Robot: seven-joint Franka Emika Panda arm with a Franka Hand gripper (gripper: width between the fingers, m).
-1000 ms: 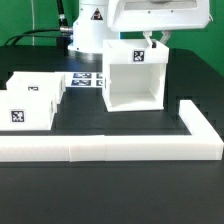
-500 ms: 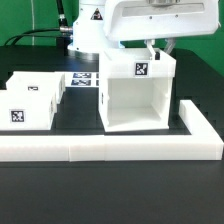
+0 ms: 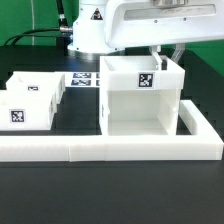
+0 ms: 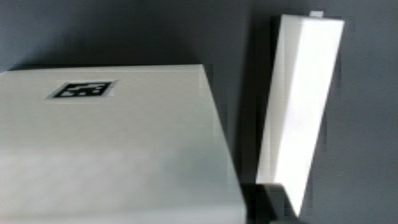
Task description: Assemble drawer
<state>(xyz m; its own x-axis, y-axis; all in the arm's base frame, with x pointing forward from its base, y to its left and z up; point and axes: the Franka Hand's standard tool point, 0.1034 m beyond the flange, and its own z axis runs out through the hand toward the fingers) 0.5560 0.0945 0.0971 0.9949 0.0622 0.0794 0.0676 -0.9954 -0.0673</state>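
Now the housing stands closer to the corner of the border bar than a second ago, having slid forward across the desk. The wrist view shows a narrow dark gap between its tagged side wall and the bar, so it is not yet seated. The gripper has come along at the rear top edge, which it pinches. Both trays lie unmoved on the exterior view's left, so fitting them probably comes next.
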